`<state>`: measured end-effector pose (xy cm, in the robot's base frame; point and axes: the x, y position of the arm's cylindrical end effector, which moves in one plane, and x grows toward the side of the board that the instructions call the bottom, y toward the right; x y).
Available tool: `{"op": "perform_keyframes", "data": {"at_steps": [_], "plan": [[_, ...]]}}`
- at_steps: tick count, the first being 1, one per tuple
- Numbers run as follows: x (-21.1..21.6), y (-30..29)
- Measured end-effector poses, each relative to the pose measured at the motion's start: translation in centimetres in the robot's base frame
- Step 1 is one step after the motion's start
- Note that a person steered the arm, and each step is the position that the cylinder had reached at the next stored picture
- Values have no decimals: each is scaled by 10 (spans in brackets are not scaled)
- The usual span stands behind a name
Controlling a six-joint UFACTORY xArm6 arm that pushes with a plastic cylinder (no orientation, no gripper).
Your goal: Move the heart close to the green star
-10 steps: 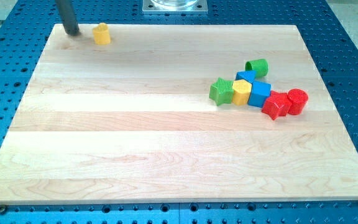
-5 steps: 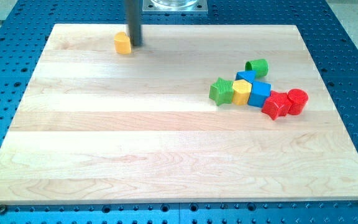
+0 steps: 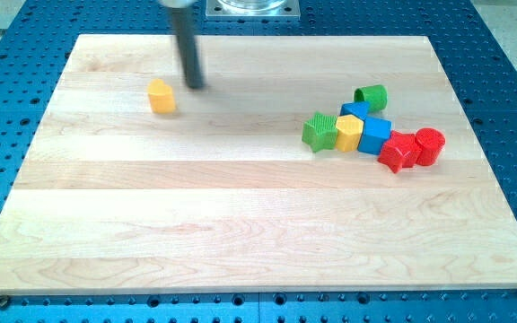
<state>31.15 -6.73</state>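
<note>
The yellow heart [image 3: 161, 96] lies on the wooden board [image 3: 240, 215] in the view's upper left. My tip [image 3: 193, 87] is just to the heart's right and slightly above it, a small gap apart. The green star [image 3: 319, 131] sits far to the right, at the left end of a cluster of blocks.
Packed against the star are a yellow block [image 3: 347, 133], two blue blocks [image 3: 376, 135] [image 3: 355, 110], a green cylinder [image 3: 372, 96] above them, a red block [image 3: 397, 152] and a red cylinder [image 3: 429, 145]. A metal mount [image 3: 251, 8] sits at the top edge.
My tip has swept from the top left corner to the right, past the heart, and down. The heart has shifted right and then down and slightly left. The cluster has not moved.
</note>
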Motion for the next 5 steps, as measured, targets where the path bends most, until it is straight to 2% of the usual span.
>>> {"op": "perform_keyframes", "data": {"at_steps": [1,2,4,5], "plan": [[-4,-94],[27,-153],[39,45],[38,12]]}}
